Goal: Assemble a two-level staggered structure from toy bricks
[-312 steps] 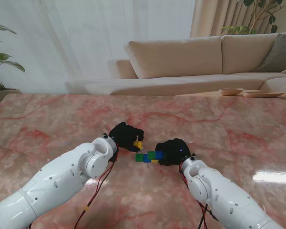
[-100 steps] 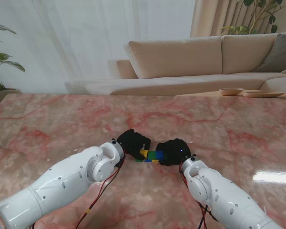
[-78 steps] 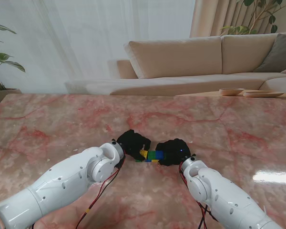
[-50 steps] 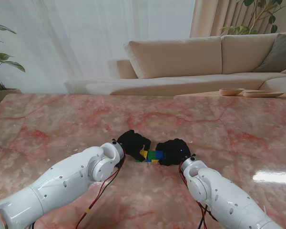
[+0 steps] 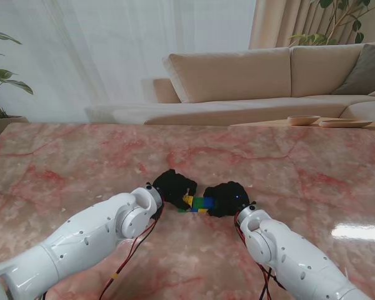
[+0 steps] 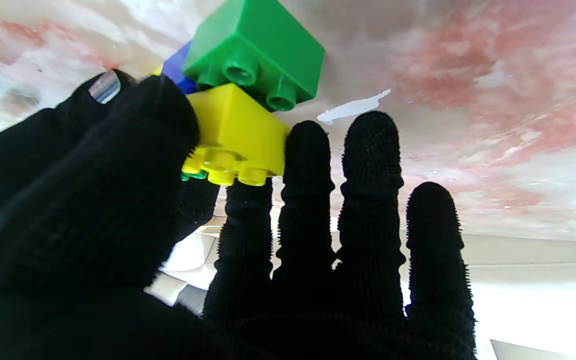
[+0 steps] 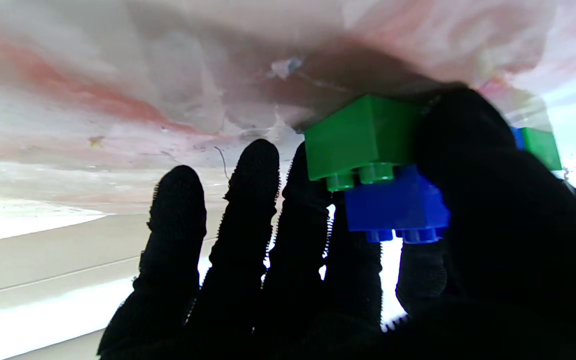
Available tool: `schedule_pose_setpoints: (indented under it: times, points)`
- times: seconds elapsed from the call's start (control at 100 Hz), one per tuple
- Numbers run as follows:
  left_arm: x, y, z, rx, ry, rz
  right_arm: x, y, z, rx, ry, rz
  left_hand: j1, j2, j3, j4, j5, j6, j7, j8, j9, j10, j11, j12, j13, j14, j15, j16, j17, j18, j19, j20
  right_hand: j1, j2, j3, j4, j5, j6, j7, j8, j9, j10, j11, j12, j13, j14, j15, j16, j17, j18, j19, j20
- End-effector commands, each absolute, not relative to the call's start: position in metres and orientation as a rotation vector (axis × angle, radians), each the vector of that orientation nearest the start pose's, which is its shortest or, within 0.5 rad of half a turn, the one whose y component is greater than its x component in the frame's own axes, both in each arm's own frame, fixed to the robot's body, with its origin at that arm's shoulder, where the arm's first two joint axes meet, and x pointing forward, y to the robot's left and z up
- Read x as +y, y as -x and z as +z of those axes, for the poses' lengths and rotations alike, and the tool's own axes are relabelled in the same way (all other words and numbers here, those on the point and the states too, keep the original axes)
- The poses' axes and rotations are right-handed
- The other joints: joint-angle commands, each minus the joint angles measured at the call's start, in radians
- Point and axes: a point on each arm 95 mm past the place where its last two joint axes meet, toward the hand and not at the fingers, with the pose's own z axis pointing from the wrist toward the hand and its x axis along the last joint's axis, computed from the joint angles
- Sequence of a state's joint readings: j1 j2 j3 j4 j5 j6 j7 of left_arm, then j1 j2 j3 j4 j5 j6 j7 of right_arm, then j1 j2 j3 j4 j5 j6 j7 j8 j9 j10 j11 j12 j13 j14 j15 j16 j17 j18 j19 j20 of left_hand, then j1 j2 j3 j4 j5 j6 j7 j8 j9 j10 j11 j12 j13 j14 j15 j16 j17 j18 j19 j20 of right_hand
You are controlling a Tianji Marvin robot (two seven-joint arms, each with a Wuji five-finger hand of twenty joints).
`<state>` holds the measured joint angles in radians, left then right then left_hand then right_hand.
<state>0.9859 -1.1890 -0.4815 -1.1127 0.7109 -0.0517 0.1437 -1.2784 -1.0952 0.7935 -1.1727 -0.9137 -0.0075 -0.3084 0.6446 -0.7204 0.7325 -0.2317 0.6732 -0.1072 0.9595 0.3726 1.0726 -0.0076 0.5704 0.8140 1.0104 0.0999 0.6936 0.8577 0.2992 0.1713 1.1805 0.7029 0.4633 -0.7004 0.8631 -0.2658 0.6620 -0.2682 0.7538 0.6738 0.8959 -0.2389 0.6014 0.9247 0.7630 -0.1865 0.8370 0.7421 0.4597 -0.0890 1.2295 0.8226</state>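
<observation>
In the stand view a small cluster of bricks (image 5: 197,205) sits on the marble table (image 5: 81,156) between my two black-gloved hands. My left hand (image 5: 174,186) pinches a yellow brick (image 6: 235,132) between thumb and index finger, and the brick rests on top of a green brick (image 6: 258,50) that stands on the table beside a blue one (image 6: 175,67). My right hand (image 5: 228,199) grips the cluster's other end, its thumb and fingers closed on a blue brick (image 7: 398,205) stacked half over a green brick (image 7: 358,142). The hands hide much of the cluster.
Both white forearms reach in from the near corners toward the table's middle. A beige sofa (image 5: 250,75) stands beyond the far edge, and a low side table with shallow bowls (image 5: 328,120) is at the far right. A plant (image 5: 0,87) is at the far left.
Three seconds ago my left hand held the yellow brick apart, to the left; it has since moved right onto the cluster. Over the last second nothing visibly moves.
</observation>
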Motion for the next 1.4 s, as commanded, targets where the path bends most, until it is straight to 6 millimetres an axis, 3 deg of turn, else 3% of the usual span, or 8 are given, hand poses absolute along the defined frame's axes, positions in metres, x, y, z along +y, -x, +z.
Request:
schedule_pose_setpoints:
  times: [0.0,0.35,0.58,0.93,1.39]
  points:
    - [-0.1373,-0.4596,-0.3735,1.898,1.053,-1.605,0.0340,-0.4196,-0.4170,1.665,-1.117,1.454,0.016,0.051,0.041,0.003,0.099,-0.110,0.143,0.046,0.048,-0.029,0.023,0.005,0.039,-0.030,0.033,0.017,-0.019,0.010,0.040,0.018,0.046,0.047,0.090,-0.014,0.061,-0.120,0.069,0.009,0.045,-0.009,-0.012,-0.021,0.020,-0.024,0.011,0.019,-0.009,0.009,0.012,0.021]
    - [-0.1367,-0.4591,-0.3740,1.904,1.044,-1.606,0.0341,-0.4192,-0.4170,1.669,-1.115,1.450,-0.007,0.029,0.018,-0.009,0.076,-0.107,0.141,0.054,0.023,-0.029,0.027,-0.009,0.030,-0.033,0.028,0.015,-0.028,0.002,0.031,0.019,0.045,0.048,0.090,-0.015,0.061,-0.120,0.068,0.009,0.044,-0.009,-0.013,-0.020,0.020,-0.024,0.011,0.020,-0.009,0.009,0.012,0.021]
    - [-0.1358,-0.4582,-0.3737,1.890,1.027,-1.610,0.0342,-0.4194,-0.4169,1.665,-1.115,1.452,-0.062,0.009,0.045,-0.020,0.035,-0.074,0.089,0.131,-0.047,-0.033,0.059,-0.104,-0.013,-0.034,-0.002,0.024,-0.056,-0.008,-0.003,0.031,0.044,0.047,0.088,-0.015,0.061,-0.119,0.068,0.009,0.043,-0.008,-0.013,-0.020,0.020,-0.024,0.011,0.020,-0.009,0.009,0.012,0.021]
    - [-0.1338,-0.4579,-0.3723,1.868,1.004,-1.618,0.0344,-0.4196,-0.4168,1.666,-1.113,1.453,-0.119,0.009,0.101,-0.008,-0.004,-0.035,0.044,0.183,-0.106,-0.036,0.063,-0.119,-0.061,-0.035,-0.033,0.020,-0.090,-0.015,-0.039,0.030,0.043,0.046,0.087,-0.016,0.060,-0.120,0.068,0.009,0.044,-0.008,-0.012,-0.021,0.020,-0.023,0.011,0.020,-0.009,0.009,0.012,0.022]
    - [-0.1314,-0.4578,-0.3732,1.866,0.988,-1.622,0.0343,-0.4201,-0.4174,1.665,-1.114,1.453,-0.165,0.006,0.150,0.033,-0.021,-0.014,0.011,0.226,-0.134,-0.038,0.061,-0.127,-0.085,-0.037,-0.052,0.015,-0.109,-0.019,-0.066,0.033,0.042,0.049,0.085,-0.016,0.059,-0.119,0.068,0.009,0.042,-0.009,-0.012,-0.022,0.019,-0.023,0.011,0.020,-0.009,0.009,0.012,0.022]
